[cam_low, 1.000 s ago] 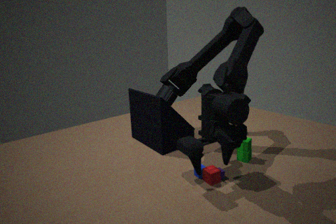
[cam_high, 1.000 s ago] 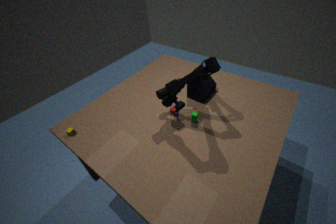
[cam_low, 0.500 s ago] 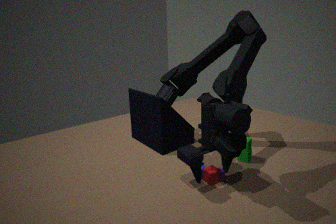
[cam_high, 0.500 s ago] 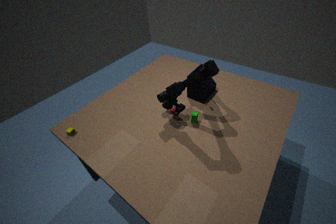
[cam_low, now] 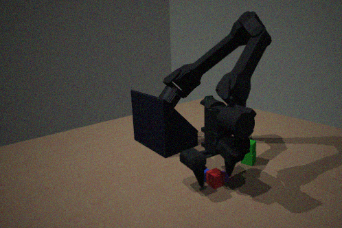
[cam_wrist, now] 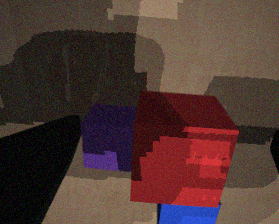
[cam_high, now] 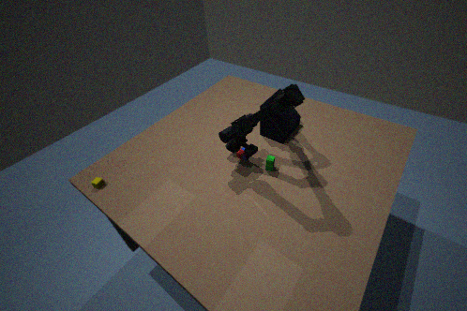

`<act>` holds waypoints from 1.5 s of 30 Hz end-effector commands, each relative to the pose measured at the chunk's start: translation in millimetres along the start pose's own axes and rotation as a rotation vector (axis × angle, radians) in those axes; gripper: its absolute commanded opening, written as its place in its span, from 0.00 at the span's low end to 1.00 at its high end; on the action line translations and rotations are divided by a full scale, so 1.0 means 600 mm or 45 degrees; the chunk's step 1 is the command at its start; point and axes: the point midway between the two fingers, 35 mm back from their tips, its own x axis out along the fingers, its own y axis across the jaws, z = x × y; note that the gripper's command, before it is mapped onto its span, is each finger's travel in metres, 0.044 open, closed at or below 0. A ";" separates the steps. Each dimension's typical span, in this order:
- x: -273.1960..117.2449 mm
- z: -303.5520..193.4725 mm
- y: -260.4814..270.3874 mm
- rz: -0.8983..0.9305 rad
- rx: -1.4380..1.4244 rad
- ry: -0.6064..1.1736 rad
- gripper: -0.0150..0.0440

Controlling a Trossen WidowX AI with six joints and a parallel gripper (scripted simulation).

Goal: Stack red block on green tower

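The red block [cam_wrist: 183,156] sits on the table [cam_low: 69,184], right of and below centre in the wrist view, and the gripper [cam_low: 214,174] is down around it with fingers spread almost to their full width, one tip on each side and nothing clamped between them. That wide straddle makes sense to me: it leaves room to close in on the red faces. And there are neighbours, tight ones. In the wrist view a purple block [cam_wrist: 109,137] is pressed against the red at about nine o'clock, and a blue block [cam_wrist: 187,221] is tucked against it at six o'clock, apparently touching. The fingers come in at roughly three and nine o'clock across the frame, only the three o'clock side being free, with the left finger [cam_wrist: 30,183] a dark wedge just outside the purple one; whether it will catch purple on closing I cannot tell. Out from there, the green tower [cam_low: 250,154] stands upright near the cluster, partly hidden behind the gripper body in the exterior view, at around three o'clock from the red in the top view, apart from everything. Far off at the table's edge, about nine o'clock in the top view, lies a yellow block [cam_high: 97,182], out of play. The count: one red, one purple, one blue, one yellow, one green tower, one arm [cam_low: 220,50]. The grasp is not yet made.
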 end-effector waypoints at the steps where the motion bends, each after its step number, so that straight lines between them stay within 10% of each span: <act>1: 0.000 -0.003 0.001 0.004 0.010 0.005 0.91; 45: 0.000 -0.003 0.001 0.004 0.010 0.005 0.25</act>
